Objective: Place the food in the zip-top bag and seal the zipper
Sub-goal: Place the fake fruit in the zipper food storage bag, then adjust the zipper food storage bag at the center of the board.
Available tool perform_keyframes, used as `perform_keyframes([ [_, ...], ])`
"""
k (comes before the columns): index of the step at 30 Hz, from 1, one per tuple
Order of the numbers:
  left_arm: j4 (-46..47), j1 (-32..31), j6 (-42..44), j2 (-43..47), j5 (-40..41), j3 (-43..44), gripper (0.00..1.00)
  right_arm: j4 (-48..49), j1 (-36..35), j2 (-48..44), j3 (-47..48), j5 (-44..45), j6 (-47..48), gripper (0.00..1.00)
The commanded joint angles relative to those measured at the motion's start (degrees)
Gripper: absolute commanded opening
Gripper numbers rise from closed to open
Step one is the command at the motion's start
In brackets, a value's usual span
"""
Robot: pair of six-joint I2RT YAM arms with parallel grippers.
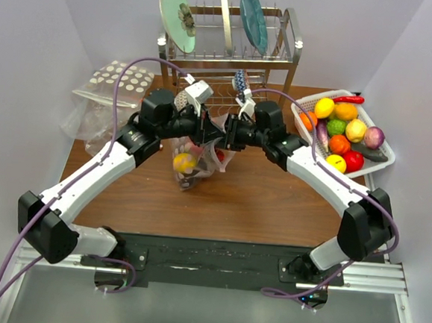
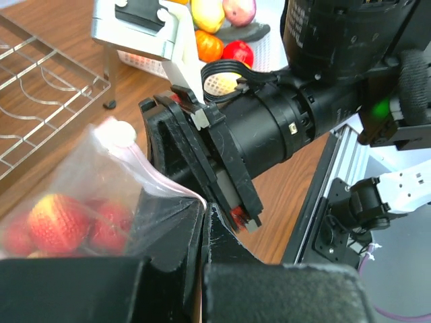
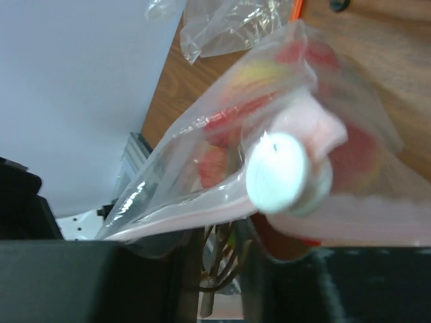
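Observation:
The zip-top bag point(image 1: 194, 169) hangs between my two grippers over the table's middle, with a yellow lemon point(image 1: 184, 162) and red pieces inside. My left gripper point(image 1: 207, 131) is shut on the bag's mouth corner; in the left wrist view its jaws point(image 2: 204, 215) pinch the pink zipper point(image 2: 158, 178). A white slider point(image 2: 121, 132) sits on the strip. My right gripper point(image 1: 229, 136) faces it, jaws nearly together at the bag's mouth point(image 2: 244, 219). In the right wrist view the zipper point(image 3: 202, 205) and slider point(image 3: 278, 171) lie across its fingers point(image 3: 222, 259). Red and yellow food point(image 2: 50, 215) shows through the bag.
A white basket point(image 1: 381, 166) with several more toy fruits and vegetables stands at the right. A metal dish rack point(image 1: 232, 54) with plates stands at the back. A polka-dot bag point(image 1: 121, 78) and crumpled clear plastic point(image 1: 85, 117) lie at the back left.

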State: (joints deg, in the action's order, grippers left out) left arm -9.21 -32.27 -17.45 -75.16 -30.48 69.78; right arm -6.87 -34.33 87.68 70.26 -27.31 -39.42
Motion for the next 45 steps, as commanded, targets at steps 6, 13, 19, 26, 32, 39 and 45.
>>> perform_keyframes([
  [6,-1.86,1.33,-1.97,1.06,6.31,5.63,0.00,-7.24,-0.13,-9.89,1.36,9.55,5.93,0.62],
  [13,-2.39,1.69,-1.18,1.15,7.72,5.54,0.00,-23.87,-0.04,-16.92,8.31,20.18,12.78,0.54],
  [19,-1.95,1.69,-1.18,1.15,7.37,5.37,0.00,-38.03,-0.04,-14.47,14.56,28.54,17.27,0.50],
  [26,-2.13,1.69,-1.00,1.24,7.54,5.54,0.00,-36.54,-0.04,-12.10,10.08,29.42,17.36,0.50],
  [32,-2.39,1.69,-0.65,1.33,8.07,5.72,0.00,-35.49,-0.04,-8.67,9.19,29.33,17.27,0.31],
  [39,-3.18,1.69,0.31,1.59,10.44,5.19,0.00,-38.73,-1.79,-7.96,17.42,31.34,18.15,0.00],
  [45,-3.44,1.69,0.14,0.36,9.83,5.19,0.00,-47.70,-2.06,-7.70,37.38,36.44,20.08,0.00],
])
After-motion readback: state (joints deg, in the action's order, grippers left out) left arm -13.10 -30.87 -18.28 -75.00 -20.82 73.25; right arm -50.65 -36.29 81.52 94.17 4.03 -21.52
